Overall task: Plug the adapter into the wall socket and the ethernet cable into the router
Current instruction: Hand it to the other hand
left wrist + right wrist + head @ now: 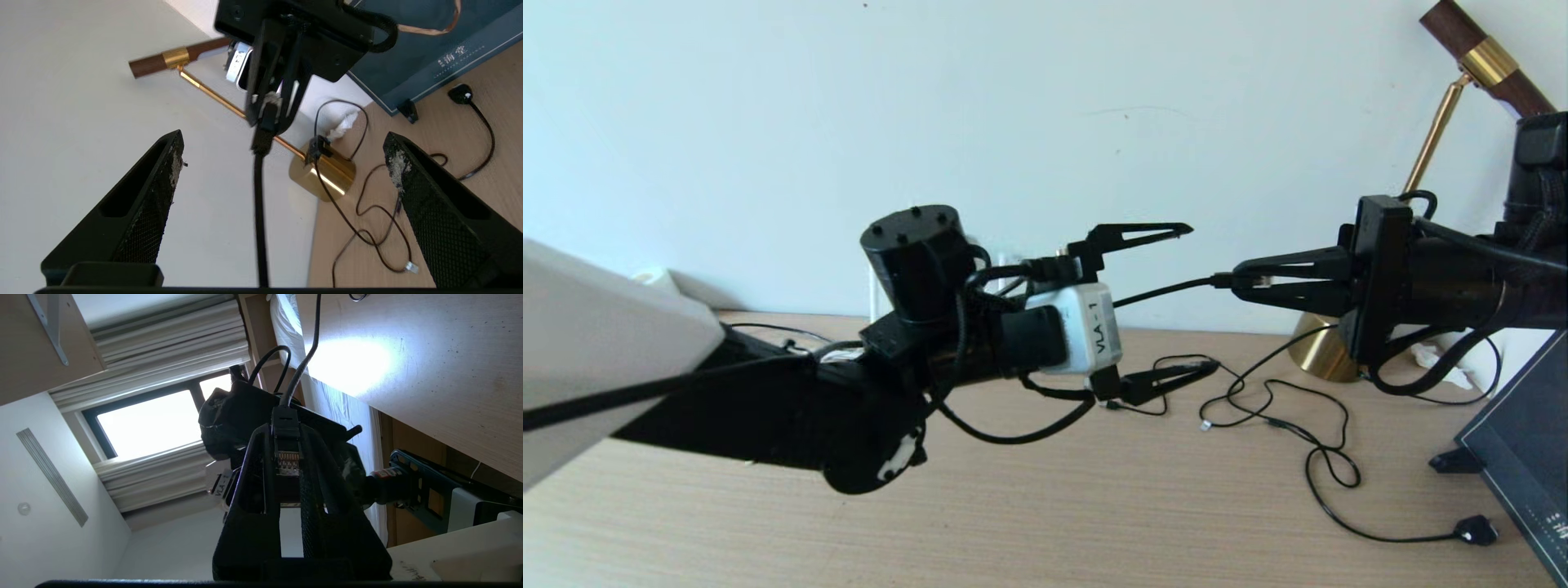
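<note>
My right gripper (1241,286) hovers above the desk, shut on the clear plug end of the ethernet cable (1168,290). In the right wrist view the plug (287,459) sits between the closed fingers, its gold contacts showing, at the gripper (286,433) tip. The black cable runs from there toward my left gripper (1201,298), which is open; it passes between the spread fingers (398,167) without touching them, as the cable (258,204) shows in the left wrist view. The router, adapter and wall socket are mostly hidden or out of view.
A brass lamp base (1319,351) stands by the wall at the right, a crumpled tissue (1433,359) beside it. Thin black cords (1307,441) lie looped on the wooden desk (1094,506), ending in a black plug (1474,531). A dark blue box (1519,457) sits at the right edge.
</note>
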{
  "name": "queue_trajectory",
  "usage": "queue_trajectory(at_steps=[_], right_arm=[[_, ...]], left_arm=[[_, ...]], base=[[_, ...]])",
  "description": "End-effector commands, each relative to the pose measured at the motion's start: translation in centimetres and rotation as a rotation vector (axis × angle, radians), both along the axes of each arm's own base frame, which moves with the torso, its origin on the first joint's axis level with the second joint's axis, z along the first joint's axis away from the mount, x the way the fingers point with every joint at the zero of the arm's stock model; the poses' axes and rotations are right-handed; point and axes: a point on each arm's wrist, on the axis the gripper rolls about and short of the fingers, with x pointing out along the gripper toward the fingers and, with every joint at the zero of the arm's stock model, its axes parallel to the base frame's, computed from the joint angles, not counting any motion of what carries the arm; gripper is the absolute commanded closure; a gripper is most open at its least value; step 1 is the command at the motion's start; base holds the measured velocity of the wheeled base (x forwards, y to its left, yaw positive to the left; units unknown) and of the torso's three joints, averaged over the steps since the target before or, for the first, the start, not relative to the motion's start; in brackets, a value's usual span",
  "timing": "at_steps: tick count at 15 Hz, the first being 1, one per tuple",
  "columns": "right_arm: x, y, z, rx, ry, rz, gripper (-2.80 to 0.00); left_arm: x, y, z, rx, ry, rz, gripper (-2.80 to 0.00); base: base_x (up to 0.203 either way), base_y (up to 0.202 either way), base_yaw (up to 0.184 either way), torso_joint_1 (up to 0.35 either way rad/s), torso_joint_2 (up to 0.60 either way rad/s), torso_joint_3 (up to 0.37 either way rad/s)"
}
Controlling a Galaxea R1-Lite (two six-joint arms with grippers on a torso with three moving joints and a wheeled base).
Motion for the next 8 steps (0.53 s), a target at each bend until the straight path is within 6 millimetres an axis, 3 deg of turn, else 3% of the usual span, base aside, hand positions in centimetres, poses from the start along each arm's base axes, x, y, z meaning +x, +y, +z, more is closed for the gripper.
queue_trajectory(at_steps=[1, 8], right_arm=[[-0.2, 0.0, 0.2, 0.006, 0.0, 0.005, 0.0], [-0.9, 0.0, 0.0, 0.011, 0.01, 0.037, 0.0]], left_arm=[[0.9, -0.8, -2.1, 0.015, 0.005, -0.02, -2.8], [2.2, -1.6, -0.4, -0.048, -0.073, -0.02, -2.8]], base=[[0.0, 0.0, 0.0, 0.0, 0.0, 0.0], [0.0, 0.0, 0.0, 0.0, 0.0, 0.0]])
